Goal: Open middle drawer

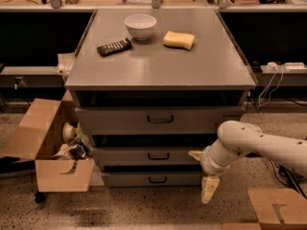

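Observation:
The middle drawer (124, 156) is a grey metal front with a small dark loop handle (157, 155), set between a taller top drawer (115, 121) and a shorter bottom drawer (129, 179). All three fronts stick out slightly in steps. My gripper (202, 172) hangs from the white arm (254, 145) at the right end of the middle and bottom drawer fronts, well to the right of the handle. One cream finger (209, 189) points down and the other (194, 154) points left at middle-drawer height. The fingers are spread and hold nothing.
The cabinet top (158, 61) carries a white bowl (140, 25), a yellow sponge (178, 40) and a dark snack bar. An open cardboard box (48, 143) with clutter stands on the floor at the left. Another cardboard piece (276, 207) lies at the bottom right. Cables (276, 75) hang at the right.

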`<act>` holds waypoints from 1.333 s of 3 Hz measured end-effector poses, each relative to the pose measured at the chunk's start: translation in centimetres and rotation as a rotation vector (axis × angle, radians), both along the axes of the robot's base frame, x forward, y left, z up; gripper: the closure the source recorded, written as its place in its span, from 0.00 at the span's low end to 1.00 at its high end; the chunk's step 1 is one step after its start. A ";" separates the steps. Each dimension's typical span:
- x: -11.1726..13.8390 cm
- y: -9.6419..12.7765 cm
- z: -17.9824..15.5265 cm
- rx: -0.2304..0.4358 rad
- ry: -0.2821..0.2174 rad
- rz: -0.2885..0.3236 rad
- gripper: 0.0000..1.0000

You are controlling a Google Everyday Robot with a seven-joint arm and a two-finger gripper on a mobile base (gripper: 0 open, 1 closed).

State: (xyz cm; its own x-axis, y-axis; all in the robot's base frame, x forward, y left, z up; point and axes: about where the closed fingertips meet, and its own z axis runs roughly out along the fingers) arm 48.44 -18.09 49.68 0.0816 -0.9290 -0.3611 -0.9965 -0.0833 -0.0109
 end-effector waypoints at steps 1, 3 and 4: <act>3.5 0.5 -0.9 0.027 -0.064 0.027 0.00; 10.2 1.0 -5.4 0.103 -0.077 -0.019 0.00; 10.6 2.0 -7.2 0.131 -0.054 -0.041 0.27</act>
State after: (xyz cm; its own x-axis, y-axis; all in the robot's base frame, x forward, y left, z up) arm 59.02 -16.11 42.48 0.0670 -0.8769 -0.4759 -0.9967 -0.0369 -0.0723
